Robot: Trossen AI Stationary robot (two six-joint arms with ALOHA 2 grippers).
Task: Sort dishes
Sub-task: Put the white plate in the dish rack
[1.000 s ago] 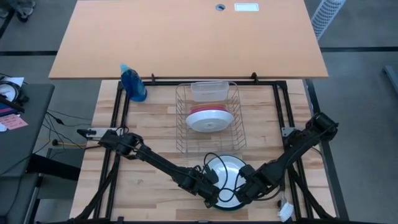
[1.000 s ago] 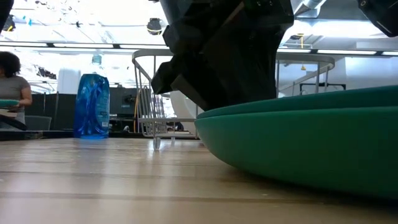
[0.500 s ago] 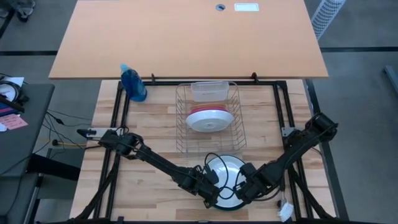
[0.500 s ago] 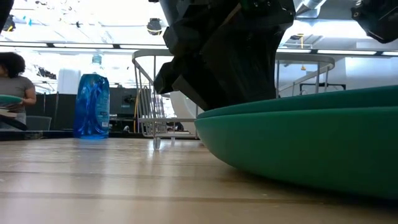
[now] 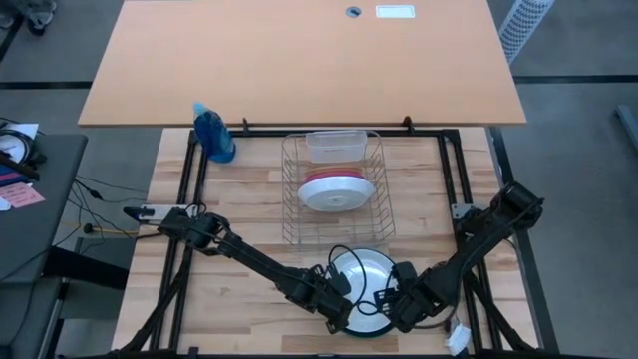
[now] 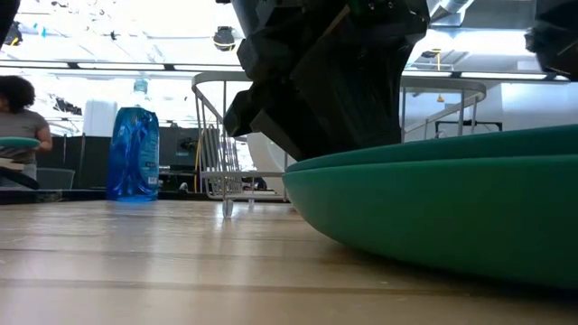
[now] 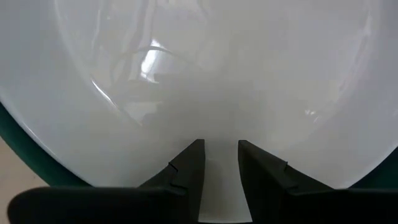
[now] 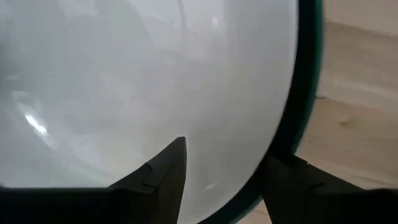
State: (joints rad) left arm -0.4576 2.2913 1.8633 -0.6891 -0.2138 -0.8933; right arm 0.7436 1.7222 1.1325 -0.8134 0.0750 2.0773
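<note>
A white plate [image 5: 361, 271] lies stacked on a dark green plate [image 6: 433, 217] at the table's near middle. My left gripper [image 7: 221, 155] hovers over the white plate's near-left part, its fingers a narrow gap apart. My right gripper [image 8: 227, 152] is open at the stack's right rim, one finger over the white plate [image 8: 124, 74] and the other outside the green rim [image 8: 308, 74]. In the high view the left gripper [image 5: 344, 317] and right gripper [image 5: 396, 307] flank the stack's near side. My left gripper points down at the white plate's inner surface [image 7: 219, 134]; whether its fingertips touch it I cannot tell. My right gripper straddles the two plates' right rim from above; whether either finger touches a plate I cannot tell.
A wire dish rack [image 5: 334, 189] stands behind the stack, holding a white plate [image 5: 337, 192] in front of a pink one and a clear container [image 5: 334, 145]. A blue dish soap bottle [image 5: 214, 135] stands far left. A person [image 6: 18, 117] is in the room beyond.
My right gripper has slid a little toward the table's right and near edges, out to the stack's rim. The plates and my left gripper have stayed put.
</note>
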